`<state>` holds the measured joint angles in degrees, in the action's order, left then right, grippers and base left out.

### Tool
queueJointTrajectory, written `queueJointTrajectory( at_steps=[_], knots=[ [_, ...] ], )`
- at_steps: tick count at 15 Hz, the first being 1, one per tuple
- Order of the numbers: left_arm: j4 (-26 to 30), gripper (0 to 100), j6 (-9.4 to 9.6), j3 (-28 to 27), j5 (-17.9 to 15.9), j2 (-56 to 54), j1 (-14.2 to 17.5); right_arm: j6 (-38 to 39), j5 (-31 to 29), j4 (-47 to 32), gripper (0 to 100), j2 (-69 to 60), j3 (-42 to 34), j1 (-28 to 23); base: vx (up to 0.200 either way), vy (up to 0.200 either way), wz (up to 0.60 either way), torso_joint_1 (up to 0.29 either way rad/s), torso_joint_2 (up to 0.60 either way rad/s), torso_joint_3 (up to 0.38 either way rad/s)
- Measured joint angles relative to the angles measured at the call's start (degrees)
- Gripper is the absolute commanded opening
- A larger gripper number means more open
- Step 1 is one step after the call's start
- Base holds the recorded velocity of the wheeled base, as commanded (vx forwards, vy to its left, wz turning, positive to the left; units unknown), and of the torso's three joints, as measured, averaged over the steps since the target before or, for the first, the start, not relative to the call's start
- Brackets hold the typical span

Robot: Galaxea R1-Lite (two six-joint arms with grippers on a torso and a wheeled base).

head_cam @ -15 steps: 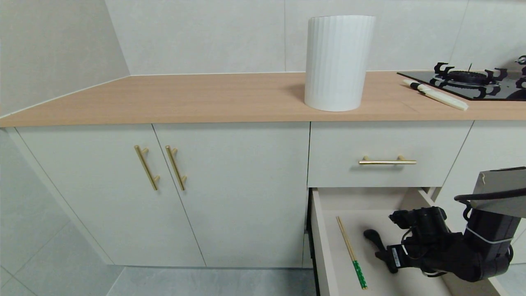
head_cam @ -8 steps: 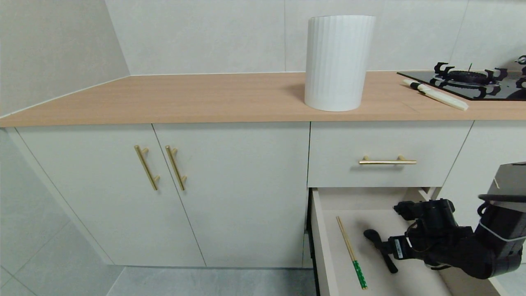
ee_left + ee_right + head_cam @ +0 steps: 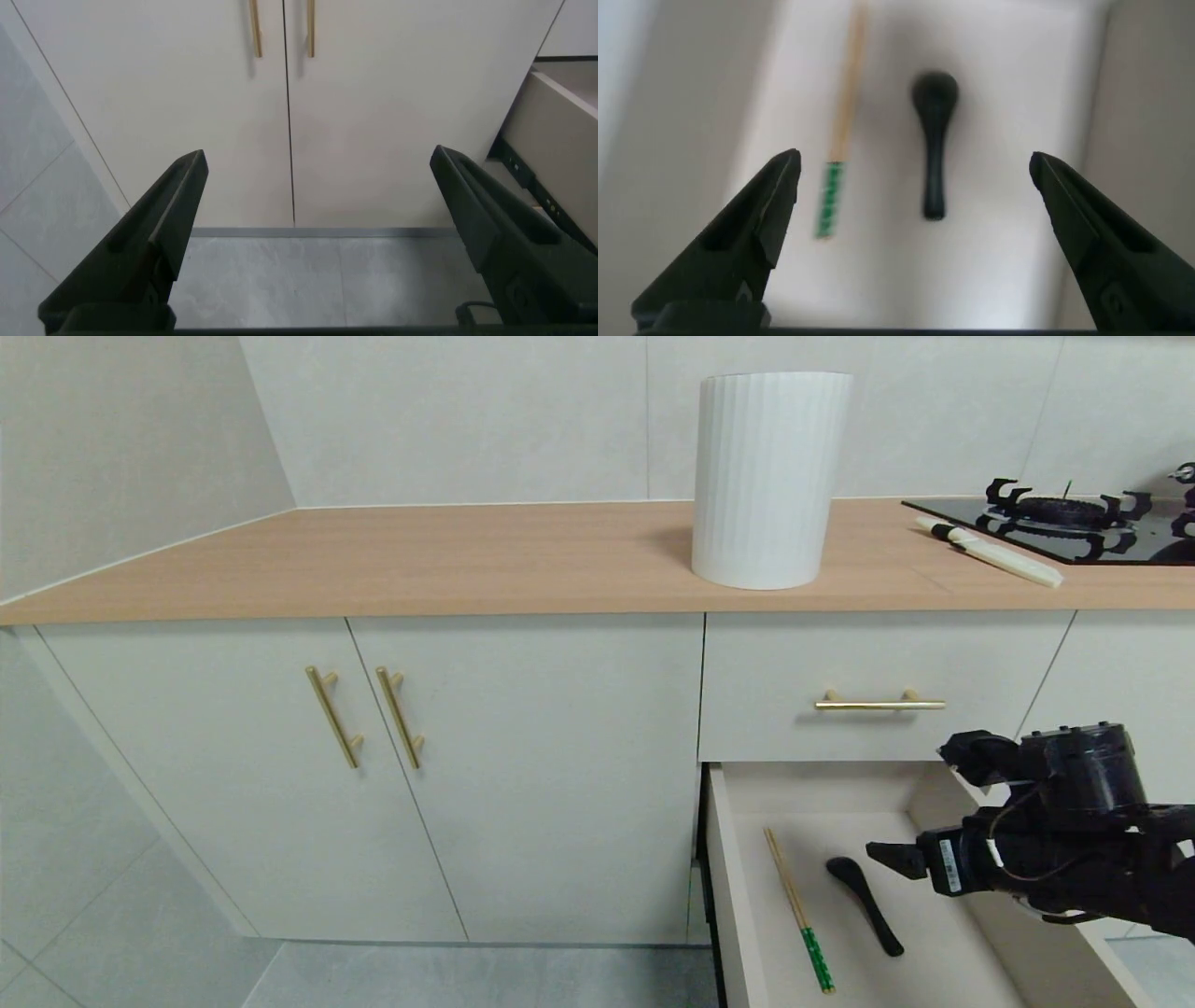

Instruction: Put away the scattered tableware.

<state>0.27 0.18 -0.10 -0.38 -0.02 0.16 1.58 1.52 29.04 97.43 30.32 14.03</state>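
Likely a home kitchen: countertop [image 3: 420, 555], cabinets [image 3: 523, 775], gas hob [image 3: 1064, 513].

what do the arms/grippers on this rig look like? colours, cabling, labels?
Both are matte black. The right gripper has a chunky body with a rounded housing on top, thin cables looped along it, and a small white label on its side. Its fingers are flat dark wedges tapering towards the tip. The left gripper has the same wedge fingers.
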Motion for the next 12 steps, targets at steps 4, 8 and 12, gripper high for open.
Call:
queueJointTrajectory(
  at_steps=[4, 8, 12],
  knots=[
    [0.00, 100, 0.06, 0.00, -0.05, 0.00, 0.00, 0.00, -0.11, -2.55, 100, -8.02, 0.18, 2.86, -0.050, 0.000, 0.00, 0.001, 0.00, 0.002],
    [-0.02, 100, 0.00, 0.00, -0.02, 0.00, 0.00, -0.06, 0.02, -3.34, 100, -11.00, -0.04, 3.38, -0.200, 0.000, 0.00, 0.002, 0.00, 0.002],
    [0.00, 100, 0.00, 0.00, 0.00, 0.00, 0.00, -0.33, 0.11, -4.28, 100, -12.56, -0.48, 4.16, -0.200, 0.000, 0.00, 0.000, 0.00, 0.004]
  ],
)
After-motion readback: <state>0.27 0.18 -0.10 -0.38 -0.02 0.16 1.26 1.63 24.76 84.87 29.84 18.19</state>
